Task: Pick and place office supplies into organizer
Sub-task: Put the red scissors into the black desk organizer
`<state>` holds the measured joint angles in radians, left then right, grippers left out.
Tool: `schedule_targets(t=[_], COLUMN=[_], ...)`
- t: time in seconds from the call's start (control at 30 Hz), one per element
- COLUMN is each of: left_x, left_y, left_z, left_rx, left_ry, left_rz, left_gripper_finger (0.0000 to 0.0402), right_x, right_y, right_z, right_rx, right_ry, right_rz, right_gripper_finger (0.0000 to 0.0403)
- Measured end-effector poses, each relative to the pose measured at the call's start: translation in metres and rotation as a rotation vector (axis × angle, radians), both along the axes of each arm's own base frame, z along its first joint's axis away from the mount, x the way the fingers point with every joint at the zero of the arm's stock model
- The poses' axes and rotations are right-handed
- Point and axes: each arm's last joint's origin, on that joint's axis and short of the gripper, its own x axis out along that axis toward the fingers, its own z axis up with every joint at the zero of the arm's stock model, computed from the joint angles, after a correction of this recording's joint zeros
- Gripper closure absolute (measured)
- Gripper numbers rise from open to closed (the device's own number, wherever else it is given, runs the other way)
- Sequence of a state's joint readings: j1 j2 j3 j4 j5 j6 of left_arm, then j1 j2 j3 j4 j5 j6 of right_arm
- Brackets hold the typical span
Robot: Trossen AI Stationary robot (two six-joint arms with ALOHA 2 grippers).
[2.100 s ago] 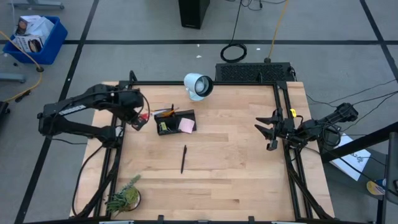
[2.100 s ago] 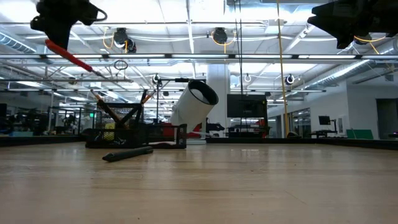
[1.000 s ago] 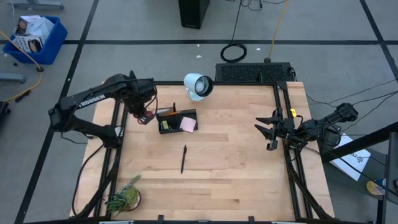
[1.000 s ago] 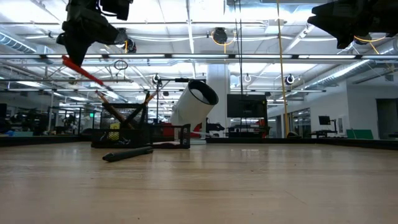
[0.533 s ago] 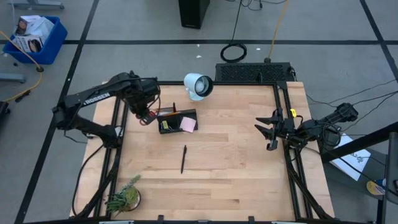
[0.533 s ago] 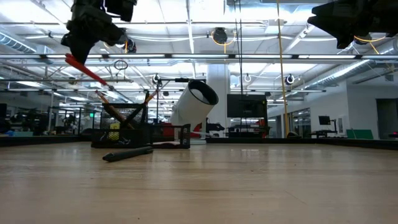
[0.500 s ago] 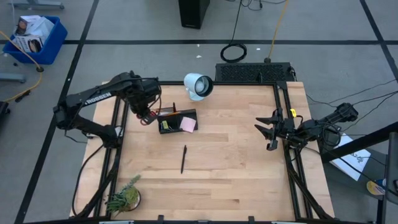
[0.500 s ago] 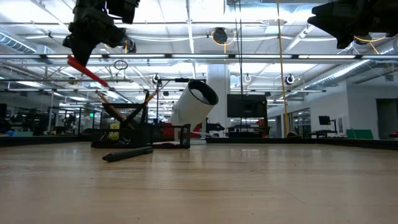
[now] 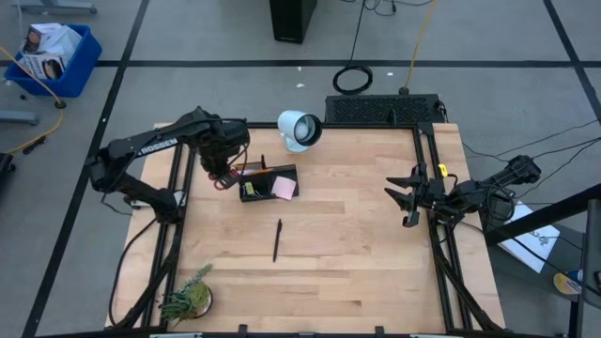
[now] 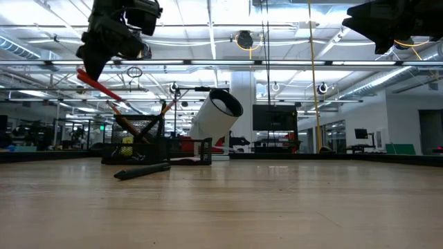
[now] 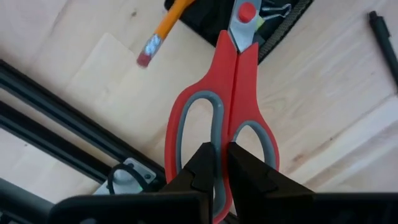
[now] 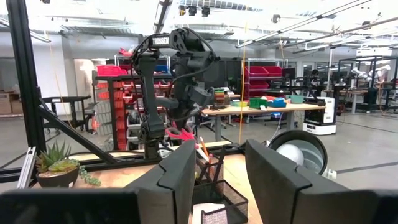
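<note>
My left gripper (image 9: 223,167) hangs over the left end of the black organizer (image 9: 267,182) and is shut on red-handled scissors (image 11: 224,106). In the low view the scissors (image 10: 98,84) slant down toward the organizer (image 10: 137,148). The organizer holds an orange pencil (image 11: 160,31), a pink sticky-note pad (image 9: 281,189) and clips. One black pen (image 9: 277,239) lies flat on the table, nearer than the organizer. My right gripper (image 9: 406,198) waits open at the table's right edge, with nothing between its fingers (image 12: 273,177). My left gripper pinches the scissors where the two red handle loops meet (image 11: 222,163). One finger (image 11: 202,171) reaches into each loop. The fingers come from above and point down. The scissors hang below them, tilted and shut, pivot end (image 11: 247,11) lowest, clear of table and organizer.
A white cylindrical lamp (image 9: 299,130) lies on the table just beyond the organizer. A green plant (image 9: 188,299) stands at the near left corner. A black grille box (image 9: 383,109) sits behind the far right edge. Black frame rails (image 9: 178,235) run along both table sides.
My left gripper has carried the scissors a little toward the table's right edge, closer over the organizer's left end. The scissors have stayed tilted and clear of the table.
</note>
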<state>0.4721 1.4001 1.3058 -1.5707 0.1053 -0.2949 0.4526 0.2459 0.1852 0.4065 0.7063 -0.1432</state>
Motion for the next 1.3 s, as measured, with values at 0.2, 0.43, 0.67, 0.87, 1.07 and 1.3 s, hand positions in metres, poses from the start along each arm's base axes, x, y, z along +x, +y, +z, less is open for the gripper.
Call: schedule_targets(t=[0.2, 0.43, 0.67, 0.87, 1.07, 1.3], left_x=[0.0, 0.0, 0.0, -0.01, -0.017, -0.029], left_y=[0.001, 0.001, 0.001, -0.014, -0.047, -0.087], left_z=[0.0, 0.0, 0.001, 0.016, 0.036, 0.055], left_rx=[0.014, 0.004, 0.003, -0.03, 0.095, 0.398], left_ry=[0.007, 0.004, 0.001, -0.094, -0.263, -0.611], left_rz=[-0.006, 0.0, 0.011, 0.039, 0.039, 0.021], left_gripper_finger=[0.0351, 0.03, 0.0273, 0.027, 0.027, 0.027], right_x=[0.0, 0.0, 0.0, 0.0, 0.0, 0.0], right_y=[0.0, 0.0, 0.0, 0.0, 0.0, 0.0], right_z=[0.0, 0.0, 0.0, 0.0, 0.0, 0.0], right_rx=[0.0, 0.0, 0.0, 0.0, 0.0, 0.0], right_ry=[0.0, 0.0, 0.0, 0.0, 0.0, 0.0], right_rz=[0.0, 0.0, 0.0, 0.0, 0.0, 0.0], right_gripper_finger=[0.0273, 0.0273, 0.0273, 0.0273, 0.0273, 0.0273])
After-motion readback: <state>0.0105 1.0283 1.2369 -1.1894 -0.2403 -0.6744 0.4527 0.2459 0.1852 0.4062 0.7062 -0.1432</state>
